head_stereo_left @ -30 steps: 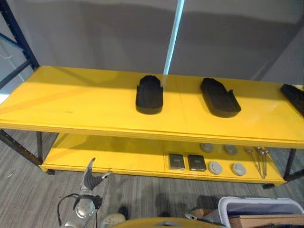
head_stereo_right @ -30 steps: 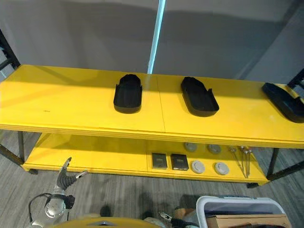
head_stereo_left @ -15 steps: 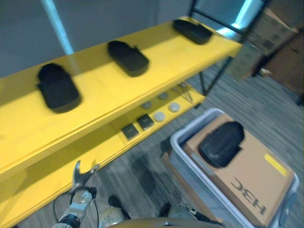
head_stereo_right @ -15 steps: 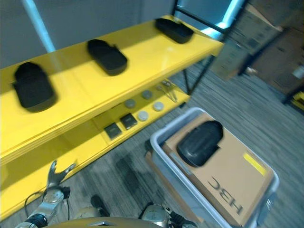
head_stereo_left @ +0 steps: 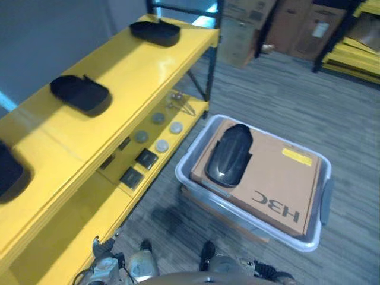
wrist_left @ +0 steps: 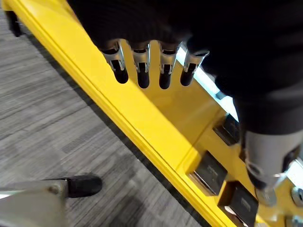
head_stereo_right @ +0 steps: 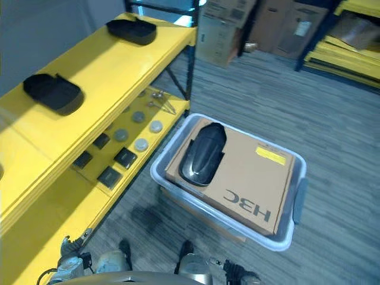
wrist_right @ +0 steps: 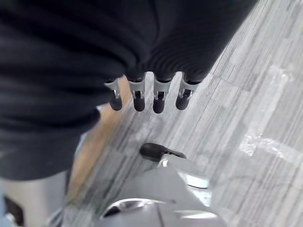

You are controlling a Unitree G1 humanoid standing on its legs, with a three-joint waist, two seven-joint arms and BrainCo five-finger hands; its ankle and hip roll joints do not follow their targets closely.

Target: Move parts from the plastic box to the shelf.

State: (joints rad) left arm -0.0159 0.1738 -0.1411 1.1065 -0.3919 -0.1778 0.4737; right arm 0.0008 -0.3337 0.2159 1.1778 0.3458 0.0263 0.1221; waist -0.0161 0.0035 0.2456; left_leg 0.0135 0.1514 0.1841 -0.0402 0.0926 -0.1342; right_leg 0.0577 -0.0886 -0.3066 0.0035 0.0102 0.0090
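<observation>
A grey plastic box (head_stereo_left: 310,240) stands on the carpet to the right of the yellow shelf (head_stereo_left: 59,139). Inside it lies a brown cardboard box (head_stereo_left: 279,184) with one black moulded part (head_stereo_left: 228,155) on top. Two similar black parts (head_stereo_left: 80,94) (head_stereo_left: 155,31) rest on the shelf's top board, and a third (head_stereo_left: 7,173) shows at the left edge. My left hand (wrist_left: 142,71) hangs low beside the lower shelf board, fingers straight and holding nothing. My right hand (wrist_right: 158,97) hangs over the floor, fingers relaxed and empty.
Grey discs (head_stereo_left: 161,144), dark square blocks (head_stereo_left: 145,158) and some metal pins (head_stereo_left: 181,102) lie on the lower shelf board. Cardboard boxes (head_stereo_left: 297,29) and another yellow rack (head_stereo_left: 356,53) stand beyond the open carpet at the back.
The camera has swung right, away from facing the shelf, bringing the plastic box and its black part fully into view. Both hands stay low and empty.
</observation>
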